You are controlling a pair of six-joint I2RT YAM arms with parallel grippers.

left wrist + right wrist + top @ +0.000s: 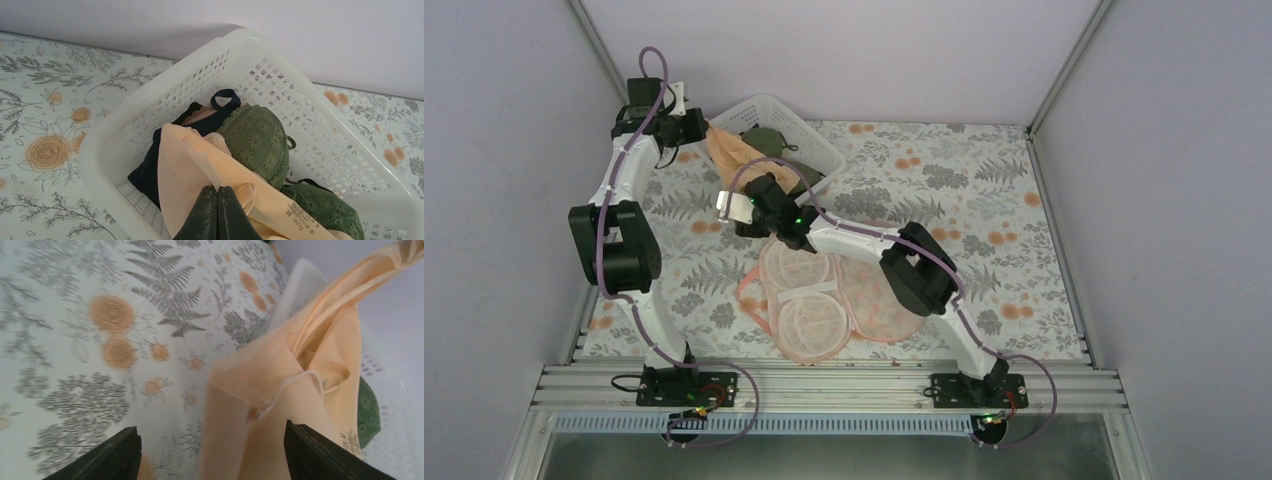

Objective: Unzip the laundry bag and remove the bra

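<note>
The laundry bag [809,295] lies open on the table in front of the arms, its pale mesh and two round cup frames facing up and its pink printed half [886,303] spread to the right. The peach bra [736,152] is out of the bag and hangs stretched over the near-left corner of the white basket. My left gripper [696,125] is shut on the bra's fabric [200,165], its fingertips [217,189] pinched on a fold above the basket. My right gripper [767,188] is open, and the bra's lower part [300,390] hangs between its spread jaws [211,429].
The white lattice basket [809,130] stands at the back of the table; it also shows in the left wrist view [260,45]. It holds olive-green lace bras [257,140] and a dark navy garment [147,172]. A floral cloth [984,200] covers the table.
</note>
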